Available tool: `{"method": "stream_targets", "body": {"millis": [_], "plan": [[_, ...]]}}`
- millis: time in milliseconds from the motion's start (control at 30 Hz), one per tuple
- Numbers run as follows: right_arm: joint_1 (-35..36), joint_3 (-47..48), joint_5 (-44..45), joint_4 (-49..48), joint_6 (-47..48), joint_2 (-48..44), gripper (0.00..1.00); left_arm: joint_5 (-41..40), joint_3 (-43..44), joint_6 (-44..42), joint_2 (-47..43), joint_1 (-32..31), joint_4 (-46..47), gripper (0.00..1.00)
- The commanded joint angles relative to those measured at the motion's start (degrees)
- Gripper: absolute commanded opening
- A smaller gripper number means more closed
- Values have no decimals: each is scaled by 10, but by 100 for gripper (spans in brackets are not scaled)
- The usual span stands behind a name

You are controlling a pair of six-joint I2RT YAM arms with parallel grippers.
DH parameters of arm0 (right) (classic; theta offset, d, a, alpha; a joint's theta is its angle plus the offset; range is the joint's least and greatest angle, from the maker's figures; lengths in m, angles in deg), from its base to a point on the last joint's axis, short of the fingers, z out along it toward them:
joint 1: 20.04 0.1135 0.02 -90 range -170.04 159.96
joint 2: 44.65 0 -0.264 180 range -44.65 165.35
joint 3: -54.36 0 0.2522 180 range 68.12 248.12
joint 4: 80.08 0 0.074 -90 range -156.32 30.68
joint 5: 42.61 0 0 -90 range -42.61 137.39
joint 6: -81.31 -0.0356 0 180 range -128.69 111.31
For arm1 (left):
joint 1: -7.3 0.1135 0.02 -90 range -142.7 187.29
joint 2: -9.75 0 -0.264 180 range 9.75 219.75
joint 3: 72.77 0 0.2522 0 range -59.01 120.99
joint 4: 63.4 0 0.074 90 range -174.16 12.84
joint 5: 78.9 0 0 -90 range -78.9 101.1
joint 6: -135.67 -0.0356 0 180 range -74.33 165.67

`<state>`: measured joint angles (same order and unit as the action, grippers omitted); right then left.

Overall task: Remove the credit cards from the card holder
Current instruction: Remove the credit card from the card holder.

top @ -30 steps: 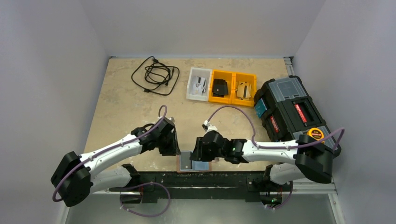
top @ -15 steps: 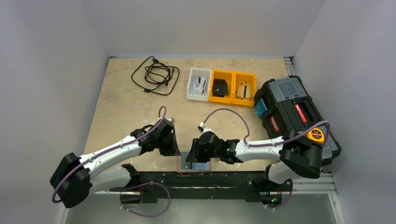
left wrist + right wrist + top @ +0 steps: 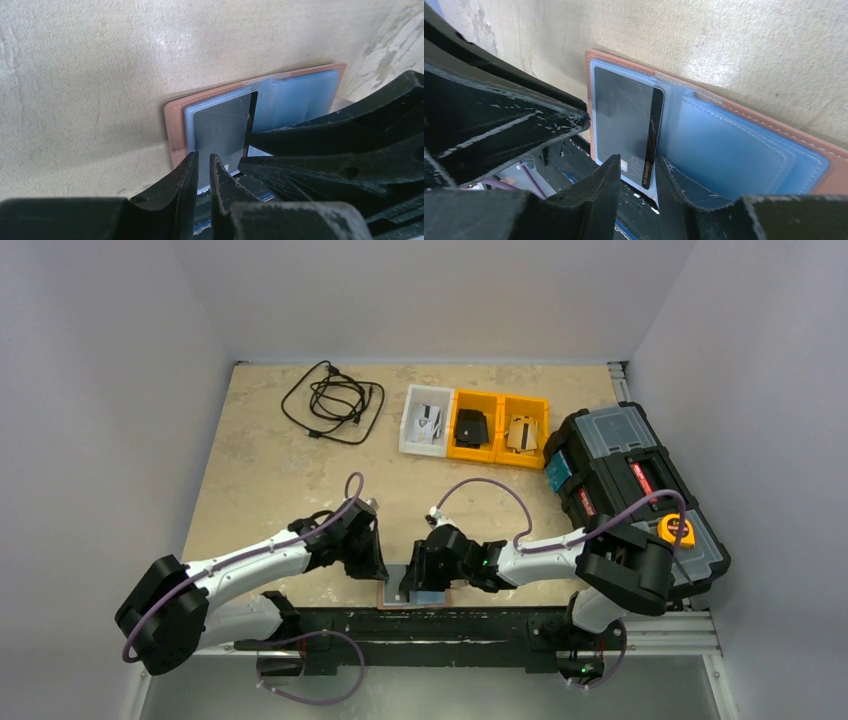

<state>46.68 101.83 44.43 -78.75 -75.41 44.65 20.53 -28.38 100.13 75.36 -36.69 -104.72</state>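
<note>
The card holder [image 3: 384, 594] lies open at the table's near edge, reddish-brown outside [image 3: 774, 125] with a light blue lining. A grey-silver credit card [image 3: 220, 130] sits in its left half, and its near end [image 3: 634, 172] lies within the holder's edge. My left gripper [image 3: 204, 157] hovers at the card's near left part with its jaws almost together, and the card's face shows through the slit. My right gripper [image 3: 638, 162] is open, straddling the card's dark right edge, with one finger [image 3: 684, 185] over the blue lining. I cannot tell a light blue card from the lining.
A black rail [image 3: 450, 625] runs just below the table's near edge. At the back lie a coiled black cable [image 3: 335, 400], a white bin [image 3: 427, 420] and two yellow bins [image 3: 497, 427]. A black toolbox [image 3: 630, 480] with a tape measure [image 3: 680, 530] fills the right side.
The left jaws have closed to a thin slit. Both arms have come lower over the card holder, the right one more so.
</note>
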Motion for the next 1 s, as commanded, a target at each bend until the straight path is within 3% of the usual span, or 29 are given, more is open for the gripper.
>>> {"method": "stream_targets", "body": {"millis": [0,267,500,967], "plan": [[-4,-12,-3,-16,0,20,33,19,-16,8,12,0,39,13],[-16,-21,-11,-33,6,34,33,20,-28,20,31,-7,54,10],[-34,-43,-31,-75,4,29,33,4,-24,55,67,-28,55,0],[-67,-123,-61,-167,-23,-26,32,-41,-21,91,89,-34,5,0]]}}
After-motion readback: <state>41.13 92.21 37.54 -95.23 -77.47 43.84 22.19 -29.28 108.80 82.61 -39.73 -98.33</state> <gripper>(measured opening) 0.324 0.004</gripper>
